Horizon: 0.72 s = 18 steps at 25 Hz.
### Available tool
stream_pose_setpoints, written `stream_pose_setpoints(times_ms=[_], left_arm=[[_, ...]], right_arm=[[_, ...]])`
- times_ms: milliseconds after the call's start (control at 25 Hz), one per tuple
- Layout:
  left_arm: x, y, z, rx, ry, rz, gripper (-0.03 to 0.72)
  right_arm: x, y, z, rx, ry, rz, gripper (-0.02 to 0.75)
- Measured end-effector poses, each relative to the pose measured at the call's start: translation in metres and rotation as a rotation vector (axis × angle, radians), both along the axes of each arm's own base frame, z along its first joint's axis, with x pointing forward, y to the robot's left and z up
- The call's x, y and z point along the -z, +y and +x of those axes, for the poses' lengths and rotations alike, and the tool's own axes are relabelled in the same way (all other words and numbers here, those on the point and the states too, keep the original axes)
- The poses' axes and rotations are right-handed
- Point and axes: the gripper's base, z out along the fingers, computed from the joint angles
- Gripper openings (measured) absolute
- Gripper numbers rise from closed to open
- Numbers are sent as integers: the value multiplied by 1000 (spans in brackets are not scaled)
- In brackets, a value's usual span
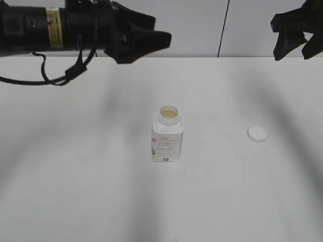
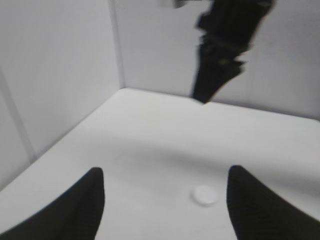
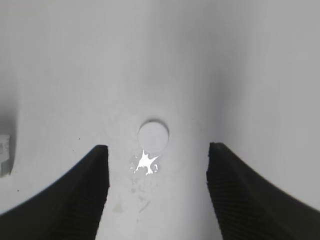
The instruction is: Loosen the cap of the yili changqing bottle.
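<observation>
The yili changqing bottle (image 1: 167, 136) stands upright in the middle of the white table with its neck open. A sliver of it shows at the left edge of the right wrist view (image 3: 4, 152). The white cap (image 1: 257, 134) lies flat on the table to the right of the bottle, apart from it. The cap also shows in the left wrist view (image 2: 204, 195) and the right wrist view (image 3: 153, 135). My left gripper (image 1: 160, 40) is open and empty, high at the back left. My right gripper (image 1: 297, 49) is open and empty, high at the back right, above the cap.
The white table (image 1: 75, 176) meets a white back wall with a dark vertical seam (image 1: 222, 30). A bright glare spot (image 3: 146, 162) lies on the table just in front of the cap. The right arm (image 2: 222, 55) hangs in the left wrist view.
</observation>
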Motion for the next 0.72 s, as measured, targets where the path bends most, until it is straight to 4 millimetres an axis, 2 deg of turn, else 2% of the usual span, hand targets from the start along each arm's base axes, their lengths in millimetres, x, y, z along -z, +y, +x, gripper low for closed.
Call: stream_pose_setpoints(times_ms=[120,240,440,560,720], left_arm=[[-20,22,10,-319,-1,103,471],[-29,47,19,-641,29,180,473],[-25,89,23,-1132,184,235,473],[-15,99,17,-1248,326,282,473],[-2,93,5,-1198,544,327,473]], right_arm=[[-9,0,1,-2,-8,1,491],[-15,0,-1,-6,18,-1,491],[-20,0,-6,-11,64,-8,491],[-20,-1,-7,-12,78,-10,491],[-20,-1,-7,-16,80,-14,491]])
